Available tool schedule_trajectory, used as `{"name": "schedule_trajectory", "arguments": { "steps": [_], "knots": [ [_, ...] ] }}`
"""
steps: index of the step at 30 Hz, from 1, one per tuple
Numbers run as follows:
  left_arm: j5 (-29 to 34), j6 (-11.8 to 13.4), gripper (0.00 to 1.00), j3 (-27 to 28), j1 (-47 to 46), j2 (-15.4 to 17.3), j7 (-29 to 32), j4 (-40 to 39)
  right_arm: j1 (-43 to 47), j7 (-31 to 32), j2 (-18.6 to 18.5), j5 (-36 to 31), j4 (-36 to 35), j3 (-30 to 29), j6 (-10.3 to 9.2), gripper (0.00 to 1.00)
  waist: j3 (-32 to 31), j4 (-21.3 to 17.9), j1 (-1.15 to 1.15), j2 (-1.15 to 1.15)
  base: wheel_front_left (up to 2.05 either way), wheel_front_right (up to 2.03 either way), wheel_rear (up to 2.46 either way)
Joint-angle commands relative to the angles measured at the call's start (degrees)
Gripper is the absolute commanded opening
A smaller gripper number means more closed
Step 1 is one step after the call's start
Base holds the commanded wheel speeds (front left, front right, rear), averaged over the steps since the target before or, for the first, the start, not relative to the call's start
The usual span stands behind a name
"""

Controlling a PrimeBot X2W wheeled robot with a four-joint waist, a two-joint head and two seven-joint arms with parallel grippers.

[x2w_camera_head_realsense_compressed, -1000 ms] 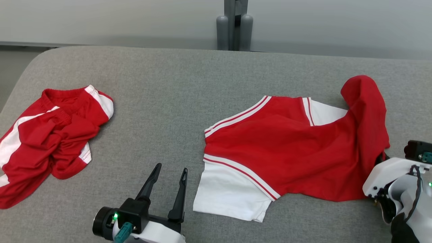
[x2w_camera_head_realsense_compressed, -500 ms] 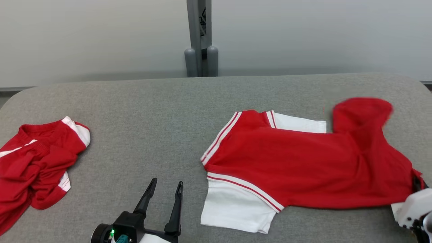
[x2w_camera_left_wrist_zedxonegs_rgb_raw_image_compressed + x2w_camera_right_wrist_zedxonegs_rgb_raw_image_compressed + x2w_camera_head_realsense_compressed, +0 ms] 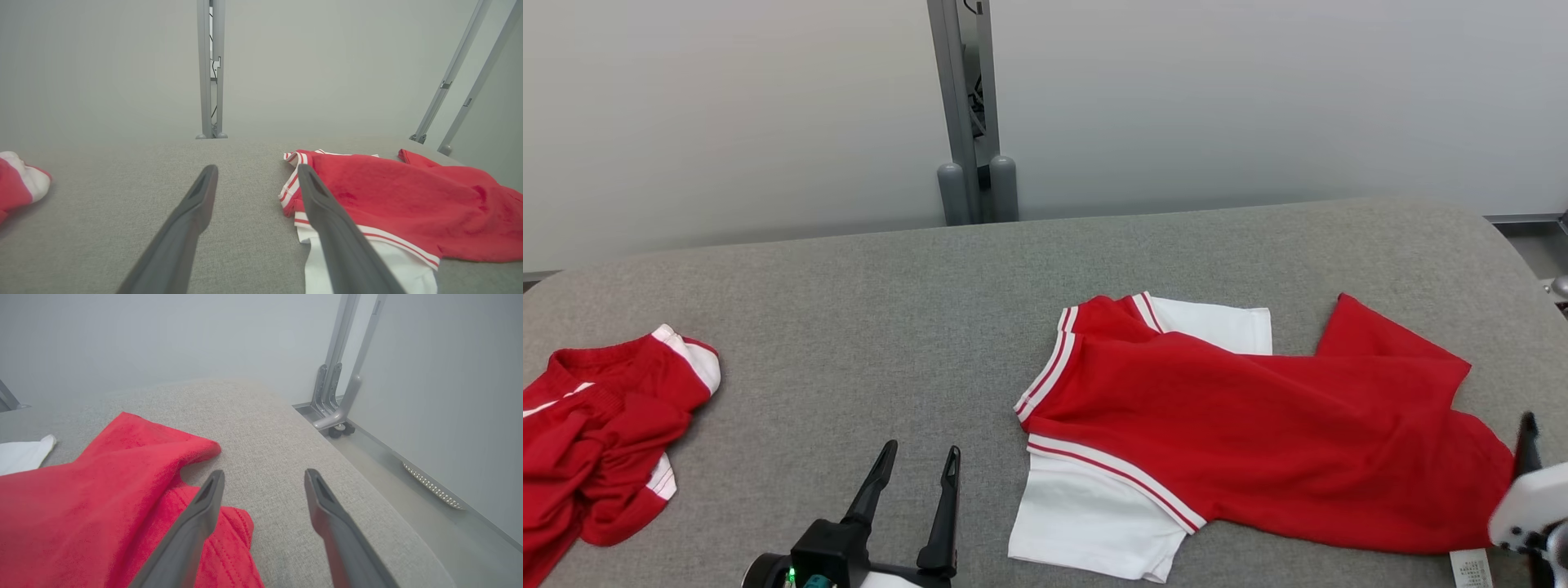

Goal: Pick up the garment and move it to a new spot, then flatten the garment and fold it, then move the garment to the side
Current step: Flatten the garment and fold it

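Jaws of the left gripper [image 3: 921,449] are wide open and hold nothing. Far left on the gray table [image 3: 849,327] lies a crumpled red cloth [image 3: 596,425]. A metal post [image 3: 964,106] stands by the pale wall. The red garment [image 3: 1258,441] lies on the right, stretched left to right, with its white sleeves to the left. Its tag [image 3: 1470,567] is too small to read. The right gripper [image 3: 264,473] is open too and holds nothing.

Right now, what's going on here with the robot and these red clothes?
A robot is working on a red and white shirt, which lies spread on the grey table with its right end rumpled. The right end effector is open at that hem, holding nothing. The left end effector is open over bare table beside the white sleeve. A crumpled red garment sits at the table's left end.
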Motion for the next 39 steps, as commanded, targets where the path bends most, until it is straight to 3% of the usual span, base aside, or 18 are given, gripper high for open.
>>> {"name": "schedule_trajectory", "arguments": {
  "steps": [1, 5, 6, 16, 26, 39],
  "knots": [
    [-0.4, 0.3, 1.00, 0.3, 0.7, 0.2, 0.0, 0.0, 0.8, -0.2, 2.1, -1.3, -3.6, -0.2, -0.04, 1.00, -0.4, -0.1, 0.00, 0.00, 0.00, 0.00, 0.00],
    [-1.0, 0.4, 1.00, 0.7, 1.1, 0.3, 0.0, -0.2, 3.7, -0.2, 6.5, 0.9, -14.1, 6.4, -0.04, 1.00, -1.3, -0.1, 0.00, 0.00, 0.00, 0.00, 0.00],
    [-1.3, 0.5, 1.00, 0.8, 1.3, 0.2, 0.0, -0.3, 6.3, -0.1, 7.4, 3.8, -18.5, 11.2, -0.05, 1.00, -1.8, 0.0, 0.00, 0.00, 0.00, 0.00, 0.00],
    [-3.3, 0.8, 1.00, 0.8, 3.4, 0.2, 0.0, -0.9, 23.0, -0.1, 8.0, 17.5, -37.3, 27.6, -0.04, 1.00, -4.6, 0.8, 0.00, 0.00, 0.00, 0.00, 0.00],
    [-4.3, 1.2, 1.00, 0.0, 5.5, 0.2, 0.0, -0.6, 32.2, -0.1, 8.0, 20.2, -44.9, 30.3, -0.04, 1.00, -6.5, 0.5, 0.00, 0.00, 0.00, 0.00, 0.00],
    [-2.9, 1.7, 1.00, -0.2, 6.7, 0.2, 0.0, -0.1, 34.4, -0.1, 7.9, 20.6, -45.4, 29.7, -0.04, 1.00, -8.1, 0.5, 0.00, 0.00, 0.00, 0.00, 0.00]
  ]
}}
